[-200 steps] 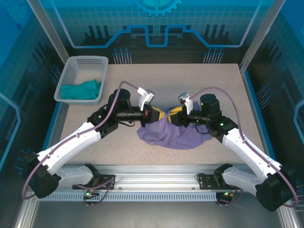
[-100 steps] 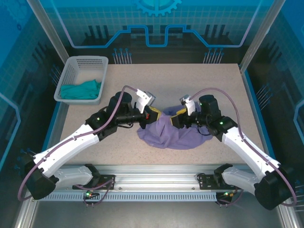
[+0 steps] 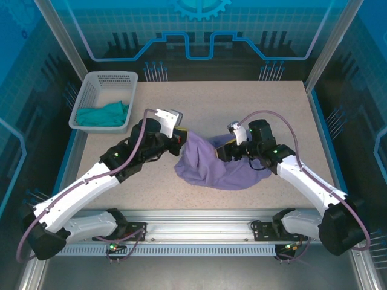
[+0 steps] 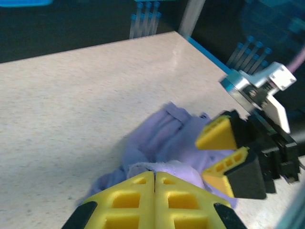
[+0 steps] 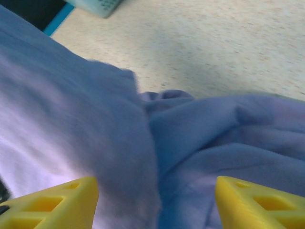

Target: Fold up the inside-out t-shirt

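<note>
Left jaws: closed, yellow pads (image 4: 143, 200) flush against each other with a pale fold of the inside-out t-shirt (image 3: 213, 169) caught at their tips. From the top view the cloth rises in a peak to that grip at the shirt's far-left corner; the rest sags down to the bench (image 3: 272, 109). Can't tell which part I've pinched: collar, hem or sleeve. Right jaws: open, pads (image 5: 52, 200) wide apart at either lower corner of my right wrist view, lavender cloth bunched between them but not clamped, nothing held. Left wrist view agrees: the right pads (image 4: 218, 133) are spread, hanging just over the shirt's crumpled right side, close to my left jaws with the shirt between us. Shirt itself: a rumpled lavender heap, centre of the bench toward the near edge, not flat, no clean fold lines. Right wrist view has a lifted sheet of it on the left, with deeper wrinkled folds to the right lying on the bench. Both sets of jaws sit at the heap's far side, left one at its left corner, right one over its right half. White basket (image 3: 112, 77) at the far-left corner of the bench holds a teal-green garment (image 3: 104, 113), well apart from the shirt and both arms.
</note>
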`<state>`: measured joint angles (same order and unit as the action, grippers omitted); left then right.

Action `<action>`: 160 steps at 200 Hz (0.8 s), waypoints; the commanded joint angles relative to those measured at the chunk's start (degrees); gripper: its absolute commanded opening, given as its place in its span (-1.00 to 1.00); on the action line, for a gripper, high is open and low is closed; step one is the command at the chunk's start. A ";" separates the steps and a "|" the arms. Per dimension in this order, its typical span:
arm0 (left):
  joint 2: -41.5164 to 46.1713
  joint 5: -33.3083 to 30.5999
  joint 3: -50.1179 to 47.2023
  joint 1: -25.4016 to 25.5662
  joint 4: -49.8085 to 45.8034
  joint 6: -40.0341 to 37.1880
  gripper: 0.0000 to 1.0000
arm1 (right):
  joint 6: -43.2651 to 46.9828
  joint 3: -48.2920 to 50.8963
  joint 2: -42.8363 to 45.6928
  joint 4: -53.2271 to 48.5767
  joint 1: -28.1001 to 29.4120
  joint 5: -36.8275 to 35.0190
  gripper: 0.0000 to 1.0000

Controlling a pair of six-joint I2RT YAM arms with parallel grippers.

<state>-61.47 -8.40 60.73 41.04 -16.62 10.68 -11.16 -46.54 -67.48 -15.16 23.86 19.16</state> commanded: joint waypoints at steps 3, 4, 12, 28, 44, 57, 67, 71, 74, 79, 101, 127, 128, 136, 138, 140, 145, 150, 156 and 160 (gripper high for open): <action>2.50 -9.19 2.81 -2.12 -2.18 2.42 -1.00 | -1.76 -1.88 -0.70 -4.23 -1.04 -8.68 0.34; 2.50 -9.23 2.81 -2.24 -2.27 2.51 -1.00 | -1.76 -1.88 -0.75 -4.29 -1.02 -8.86 0.34; 2.50 -9.23 2.82 -3.39 -3.06 3.30 -1.00 | -1.72 -1.80 -1.09 -4.83 -1.01 -10.30 0.34; 2.58 -8.76 2.65 -5.27 -4.22 4.46 -1.00 | -1.50 -1.86 -1.84 -5.75 -1.11 -13.32 0.36; 3.00 -7.03 1.93 -6.49 -4.18 5.46 -1.00 | -1.38 -2.30 -3.01 -4.86 -1.18 -10.60 0.36; 3.20 -5.46 1.35 -7.23 -3.85 6.19 -1.00 | -1.52 -2.43 -4.36 -2.07 -1.19 -3.13 0.37; 3.20 -5.22 1.07 -7.93 -3.92 6.55 -1.00 | -2.18 -2.90 -6.03 -1.17 -0.96 -0.20 0.37; 3.14 -5.29 0.92 -8.19 -4.06 6.57 -1.00 | -2.16 -3.33 -6.78 -1.57 -0.84 -0.12 0.36; 3.05 -5.43 0.82 -8.43 -4.17 6.63 -1.00 | -2.01 -3.53 -7.39 -2.07 -0.83 -0.53 0.36; 2.95 -5.88 0.67 -8.90 -4.41 6.87 -1.00 | -1.71 -3.55 -8.25 -3.21 -0.77 -1.61 0.36; 2.41 -6.83 -0.80 -12.07 -5.96 8.89 -1.00 | 0.09 -6.12 -10.28 -6.03 -1.19 -10.84 0.37; 3.34 -6.32 -4.87 -15.35 -5.90 11.81 -1.00 | 1.84 -8.70 -13.76 -7.05 -1.63 -19.24 0.39; 3.40 -6.30 -5.03 -15.45 -5.89 11.86 -1.00 | 1.93 -8.89 -14.14 -7.11 -1.62 -19.55 0.39; 3.99 -6.00 -6.29 -15.97 -5.52 12.22 -1.00 | 2.80 -10.46 -16.67 -7.54 -1.73 -21.77 0.39; 4.06 -5.96 -6.58 -16.05 -5.42 12.30 -1.00 | 3.05 -10.95 -17.36 -7.70 -1.76 -22.23 0.39; 4.25 -5.82 -6.83 -16.13 -5.26 12.34 -1.00 | 3.22 -11.36 -18.11 -7.87 -1.79 -22.61 0.39; 4.55 -5.52 -7.45 -16.31 -5.01 12.56 -1.00 | 3.83 -12.63 -20.00 -8.23 -1.63 -23.08 0.39; 4.81 -5.23 -7.86 -16.35 -4.79 12.70 -1.00 | 4.32 -13.78 -21.85 -8.58 -1.49 -23.11 0.39; 4.94 -4.81 -8.14 -16.38 -4.69 12.86 -1.00 | 4.79 -15.21 -24.08 -9.03 -1.22 -22.73 0.39; 4.96 -4.74 -8.17 -16.44 -4.77 12.88 -1.00 | 5.02 -16.03 -25.41 -9.32 -1.00 -22.60 0.40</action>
<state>-58.59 -14.15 53.93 25.21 -21.34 21.19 -9.34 -57.65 -85.89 -21.32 23.07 1.08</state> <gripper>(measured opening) 0.053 0.692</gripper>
